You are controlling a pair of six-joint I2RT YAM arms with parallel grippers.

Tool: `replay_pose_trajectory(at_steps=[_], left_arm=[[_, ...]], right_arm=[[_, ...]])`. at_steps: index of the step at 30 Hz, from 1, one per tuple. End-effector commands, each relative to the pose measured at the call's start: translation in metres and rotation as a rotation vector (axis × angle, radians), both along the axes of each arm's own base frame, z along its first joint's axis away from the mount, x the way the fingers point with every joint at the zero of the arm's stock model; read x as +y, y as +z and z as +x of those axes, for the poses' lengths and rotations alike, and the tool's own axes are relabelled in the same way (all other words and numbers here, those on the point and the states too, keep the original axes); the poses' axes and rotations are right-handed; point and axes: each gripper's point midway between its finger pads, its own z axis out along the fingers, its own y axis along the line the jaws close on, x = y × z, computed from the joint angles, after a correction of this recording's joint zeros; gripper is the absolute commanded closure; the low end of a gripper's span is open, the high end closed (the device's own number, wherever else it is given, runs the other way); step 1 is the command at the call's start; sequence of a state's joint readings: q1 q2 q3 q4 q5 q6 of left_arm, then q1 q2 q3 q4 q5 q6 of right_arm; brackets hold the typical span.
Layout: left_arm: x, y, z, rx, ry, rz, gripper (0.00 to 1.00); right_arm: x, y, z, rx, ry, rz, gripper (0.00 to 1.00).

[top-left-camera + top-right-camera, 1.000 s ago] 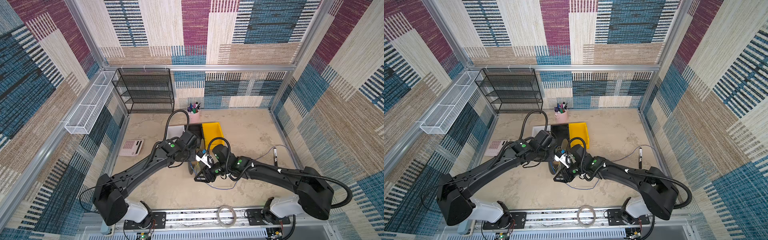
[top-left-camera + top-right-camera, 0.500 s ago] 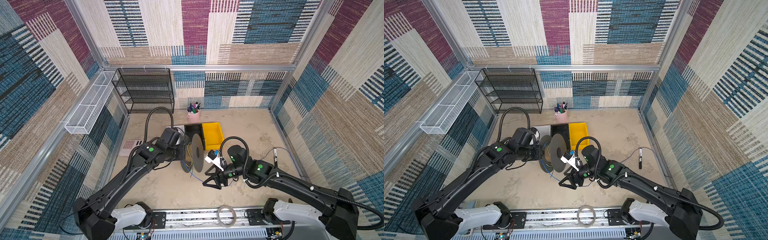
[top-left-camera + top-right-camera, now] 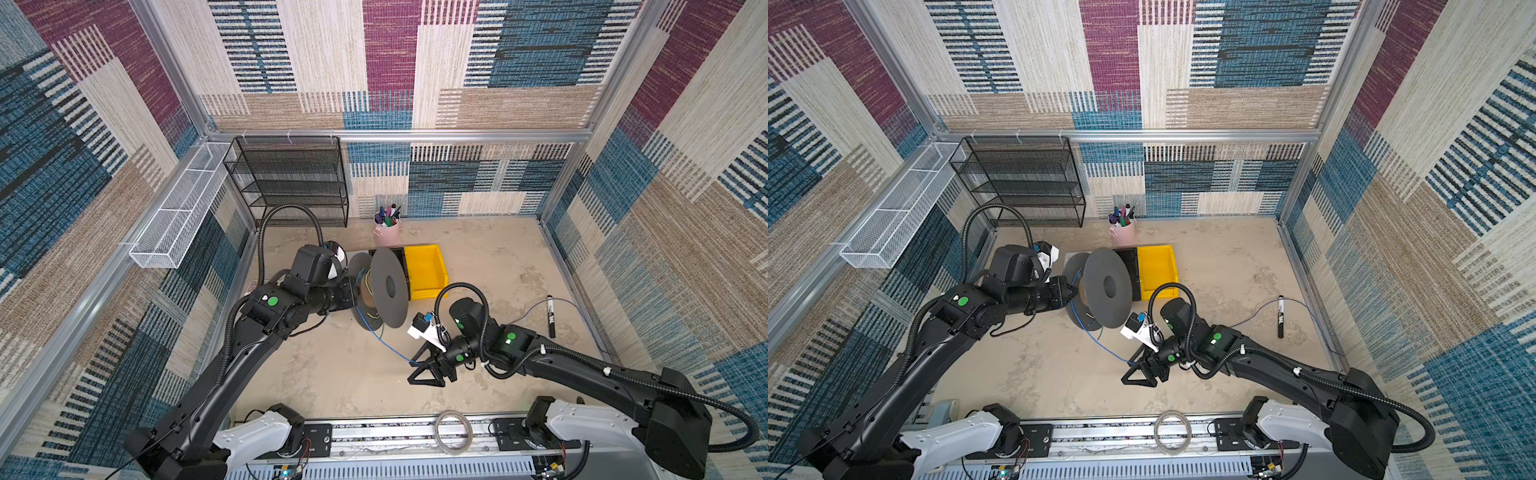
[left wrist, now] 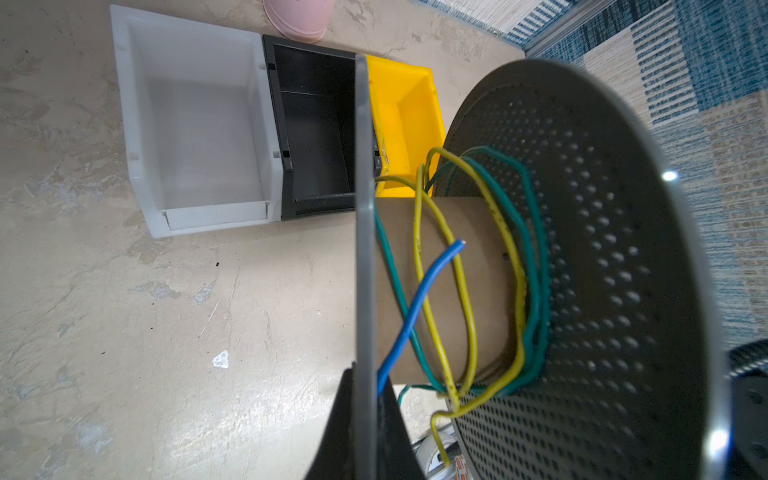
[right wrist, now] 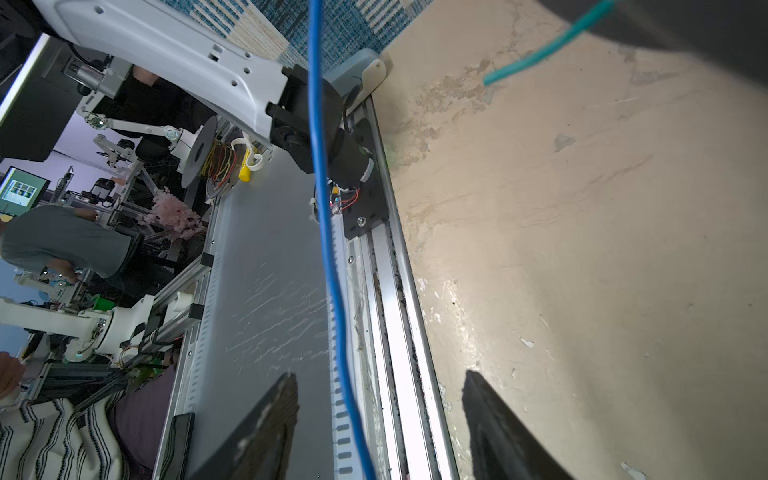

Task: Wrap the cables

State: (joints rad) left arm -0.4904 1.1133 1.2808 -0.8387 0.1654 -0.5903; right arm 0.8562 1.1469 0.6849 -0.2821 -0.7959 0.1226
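Right gripper (image 5: 379, 373) drew back from the spool (image 3: 388, 286), fingers (image 5: 274, 419) apart astride blue cable (image 5: 332, 249); left gripper (image 4: 365, 419) clamps spool.

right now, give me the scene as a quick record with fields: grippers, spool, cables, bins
left gripper: shut on one flange rim of the grey perforated spool with cardboard core
right gripper: open, thin blue cable running through the gap
blue cable end: pinched at the flange rim by the left gripper, tip sticking out over the core
other cables: green wire and yellow wire, loosely looped on the core
bins: white plastic bin, black plastic bin, yellow plastic bin, side by side
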Motion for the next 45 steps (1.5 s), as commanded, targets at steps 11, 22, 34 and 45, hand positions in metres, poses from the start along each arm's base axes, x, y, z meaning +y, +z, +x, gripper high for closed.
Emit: replay_pose_trajectory(at_steps=[11, 22, 34, 45], left_arm=[[0.011, 0.024, 0.004, -0.025, -0.011, -0.117, 1.00], [0.019, 0.037, 0.010, -0.052, -0.016, -0.154, 1.00], [0.020, 0.052, -0.028, -0.126, -0.200, -0.164, 1.00], [0.036, -0.003, -0.059, -0.113, -0.281, 0.013, 1.00]], right_arm=[[-0.002, 0.000, 0.023, -0.071, -0.107, -0.070, 0.92], [-0.015, -0.025, 0.044, -0.088, -0.239, -0.213, 1.00], [-0.036, -0.043, 0.121, -0.040, -0.424, -0.299, 1.00], [-0.011, -0.045, 0.147, 0.024, -0.345, -0.293, 0.99]])
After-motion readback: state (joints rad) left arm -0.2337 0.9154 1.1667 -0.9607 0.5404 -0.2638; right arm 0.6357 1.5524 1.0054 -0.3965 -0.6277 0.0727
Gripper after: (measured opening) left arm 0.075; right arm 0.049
